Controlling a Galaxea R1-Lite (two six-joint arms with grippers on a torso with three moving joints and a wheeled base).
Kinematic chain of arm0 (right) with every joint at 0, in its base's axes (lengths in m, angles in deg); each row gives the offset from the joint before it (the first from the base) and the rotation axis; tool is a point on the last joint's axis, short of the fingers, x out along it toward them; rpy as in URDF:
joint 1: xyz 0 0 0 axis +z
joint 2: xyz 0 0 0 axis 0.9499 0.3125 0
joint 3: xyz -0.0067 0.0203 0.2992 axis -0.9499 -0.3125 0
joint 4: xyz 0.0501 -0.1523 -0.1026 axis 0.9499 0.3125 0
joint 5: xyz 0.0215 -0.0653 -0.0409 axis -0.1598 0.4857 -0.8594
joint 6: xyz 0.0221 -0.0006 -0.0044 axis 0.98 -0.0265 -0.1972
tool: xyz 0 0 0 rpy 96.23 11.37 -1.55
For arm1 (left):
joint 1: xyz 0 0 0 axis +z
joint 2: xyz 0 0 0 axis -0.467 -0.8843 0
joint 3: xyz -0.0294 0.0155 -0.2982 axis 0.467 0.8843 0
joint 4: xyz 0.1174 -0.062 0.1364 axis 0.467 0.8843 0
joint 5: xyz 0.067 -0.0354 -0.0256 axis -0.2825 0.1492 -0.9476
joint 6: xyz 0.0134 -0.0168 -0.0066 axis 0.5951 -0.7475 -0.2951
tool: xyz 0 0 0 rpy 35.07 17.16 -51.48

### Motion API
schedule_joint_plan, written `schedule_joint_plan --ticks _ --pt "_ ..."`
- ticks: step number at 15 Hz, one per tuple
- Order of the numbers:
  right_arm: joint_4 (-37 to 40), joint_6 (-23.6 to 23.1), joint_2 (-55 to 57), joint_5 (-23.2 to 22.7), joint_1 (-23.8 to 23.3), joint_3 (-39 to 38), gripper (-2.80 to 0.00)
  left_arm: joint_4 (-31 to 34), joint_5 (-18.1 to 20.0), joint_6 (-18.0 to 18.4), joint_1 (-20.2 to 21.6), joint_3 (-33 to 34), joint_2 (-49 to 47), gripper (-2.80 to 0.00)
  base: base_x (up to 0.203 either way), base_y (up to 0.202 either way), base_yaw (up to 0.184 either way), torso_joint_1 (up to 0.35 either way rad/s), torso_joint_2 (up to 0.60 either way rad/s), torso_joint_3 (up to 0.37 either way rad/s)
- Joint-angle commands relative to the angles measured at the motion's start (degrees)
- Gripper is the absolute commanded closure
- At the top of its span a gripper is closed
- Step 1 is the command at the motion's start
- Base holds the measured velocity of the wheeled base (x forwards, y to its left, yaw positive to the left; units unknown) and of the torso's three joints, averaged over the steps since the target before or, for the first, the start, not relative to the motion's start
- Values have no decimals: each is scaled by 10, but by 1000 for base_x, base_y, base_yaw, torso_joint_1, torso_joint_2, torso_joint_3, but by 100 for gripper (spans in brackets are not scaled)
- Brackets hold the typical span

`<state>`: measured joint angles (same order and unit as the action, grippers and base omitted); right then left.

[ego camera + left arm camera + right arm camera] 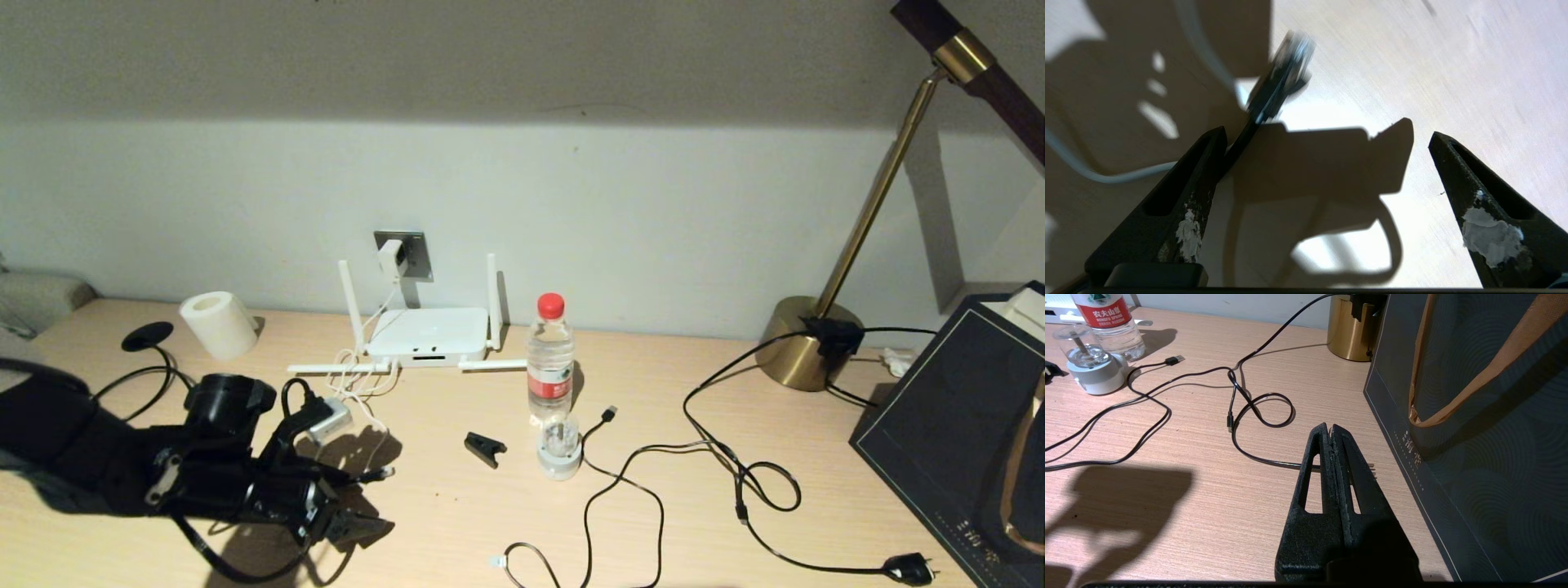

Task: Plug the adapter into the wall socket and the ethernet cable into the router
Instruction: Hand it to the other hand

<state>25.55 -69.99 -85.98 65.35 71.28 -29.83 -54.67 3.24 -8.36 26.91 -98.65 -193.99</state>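
Note:
The white adapter (pixel 391 258) sits plugged into the grey wall socket (pixel 415 251), and its thin white cord hangs down to the router (pixel 426 333). The router lies flat against the wall with its antennas spread. My left gripper (pixel 357 500) (pixel 1327 134) hovers low over the table in front of the router, open, with nothing between its fingers. The ethernet cable's clear-tipped connector (pixel 379 472) (pixel 1288 77) lies just beyond one fingertip, and the black cable runs to that finger's inner side. My right gripper (pixel 1331 428) is shut and empty, over the table's right part.
A water bottle (pixel 549 359), a small white-based device (pixel 559 454), a black clip (pixel 485 448) and a thin USB cable (pixel 608 414) lie mid-table. The brass lamp base (pixel 804 347), its black cord and plug (pixel 910 567), and a dark bag (pixel 951 441) fill the right. A paper roll (pixel 217 324) stands at the left.

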Motion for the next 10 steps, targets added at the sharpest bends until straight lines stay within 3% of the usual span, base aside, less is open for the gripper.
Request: schedule_joint_plan --ticks 1,8,10 --pt "0 0 1 0 1 0 0 -3 3 20 -4 62 71 -280 0 0 0 0 0 0" --pt "0 0 1 0 0 0 0 -34 1 28 -4 141 125 -280 0 0 0 0 0 0" --pt "0 0 1 0 1 0 0 -44 -30 56 5 117 120 -280 0 0 0 0 0 0"
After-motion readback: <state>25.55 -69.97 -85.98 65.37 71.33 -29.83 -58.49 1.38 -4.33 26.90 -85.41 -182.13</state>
